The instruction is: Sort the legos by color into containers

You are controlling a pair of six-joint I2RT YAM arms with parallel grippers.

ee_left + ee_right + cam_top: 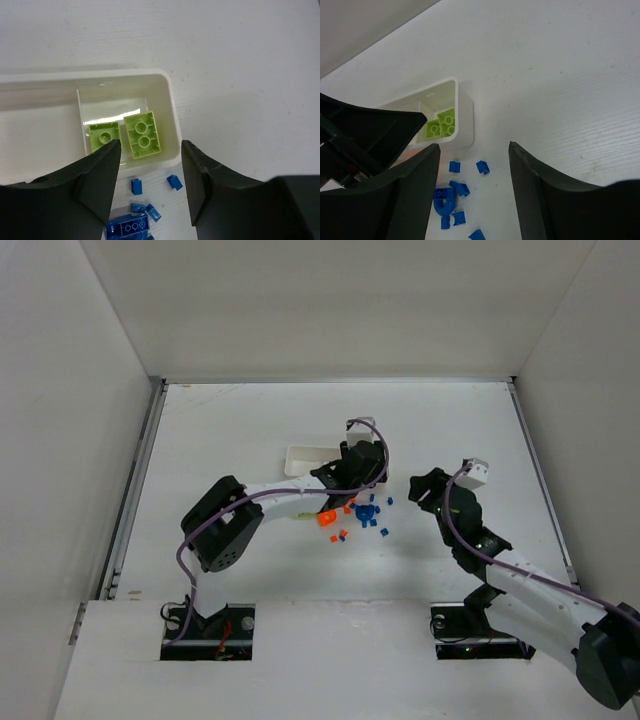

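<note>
The white tray of containers (172, 117) shows its end compartment, with two light-green legos (144, 135) lying flat inside it. My left gripper (150, 172) hangs open just over that compartment's near wall, nothing between its fingers. Small blue legos (136, 186) lie on the table under it, beside a larger blue piece (127, 228). In the top view the left gripper (360, 480) covers the tray's (303, 457) right part. Orange legos (326, 519) and blue legos (367, 512) are scattered in front of the tray. My right gripper (475, 185) is open and empty over bare table, to the right of the pile (422, 490).
White walls enclose the table on the left, back and right. The left arm's dark gripper body (370, 130) fills the left side of the right wrist view, close to my right fingers. The two grippers stand a short way apart.
</note>
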